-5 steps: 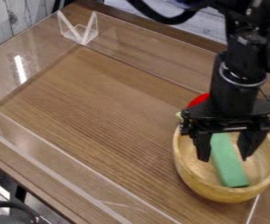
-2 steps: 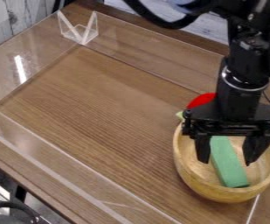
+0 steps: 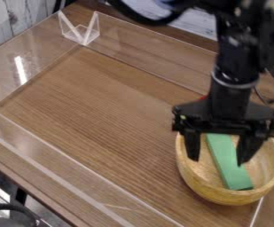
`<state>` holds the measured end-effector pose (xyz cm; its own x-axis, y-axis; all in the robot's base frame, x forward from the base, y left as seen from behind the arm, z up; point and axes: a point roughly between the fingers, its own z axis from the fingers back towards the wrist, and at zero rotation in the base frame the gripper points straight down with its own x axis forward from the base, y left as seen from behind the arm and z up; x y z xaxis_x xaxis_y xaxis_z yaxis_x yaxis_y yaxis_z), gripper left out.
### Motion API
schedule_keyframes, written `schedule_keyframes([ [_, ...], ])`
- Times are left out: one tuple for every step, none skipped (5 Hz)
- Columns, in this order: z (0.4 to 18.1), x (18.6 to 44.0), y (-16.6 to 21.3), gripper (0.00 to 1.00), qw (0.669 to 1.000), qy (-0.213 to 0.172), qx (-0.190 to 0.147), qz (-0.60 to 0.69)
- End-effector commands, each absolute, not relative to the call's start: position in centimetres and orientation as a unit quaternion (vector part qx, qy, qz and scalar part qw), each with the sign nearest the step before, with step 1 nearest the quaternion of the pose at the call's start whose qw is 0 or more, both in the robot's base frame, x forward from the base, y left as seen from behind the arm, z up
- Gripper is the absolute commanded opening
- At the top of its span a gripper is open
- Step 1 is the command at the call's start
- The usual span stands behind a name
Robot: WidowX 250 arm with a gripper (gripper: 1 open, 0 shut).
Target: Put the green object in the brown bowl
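Since a second ago, the black robot arm is sitting a little more to the left and a bit higher in the picture, and the red round toy that was peeking out behind it is now hiding behind the arm. The long light-green block (image 3: 231, 162) is lying in the same spot as before.

That green block is resting inside the big round light-brown wooden bowl (image 3: 196, 171), at the near right of the wooden desk (image 3: 104, 97). It is leaning on a slant, with its far end up near the bowl's far side and its near end down low by the near right wall. It is probably lying this way because the bowl's curved inside is tipping it.

The gripper (image 3: 227, 135) is pointing straight down over the bowl, and its jaws are standing wide open, one on each side. They are gripping nothing. The block's far end is showing between the two jaws, but lower down, and the jaws do not seem to be touching it. So the block looks let go, and the job looks done; the arm is likely just clearing off.
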<state>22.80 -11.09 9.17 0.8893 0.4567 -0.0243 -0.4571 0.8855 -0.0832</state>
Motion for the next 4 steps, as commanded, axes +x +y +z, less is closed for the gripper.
schedule_keyframes([
  [10.4,23.0,-10.6,1.00,0.965,-0.021,-0.060,0.255],
  [10.7,22.7,-10.4,1.00,0.959,-0.030,-0.064,0.275],
  [9.7,22.5,-10.3,1.00,0.957,-0.036,-0.065,0.282],
  [8.8,22.4,-10.3,1.00,0.956,-0.041,-0.065,0.283],
])
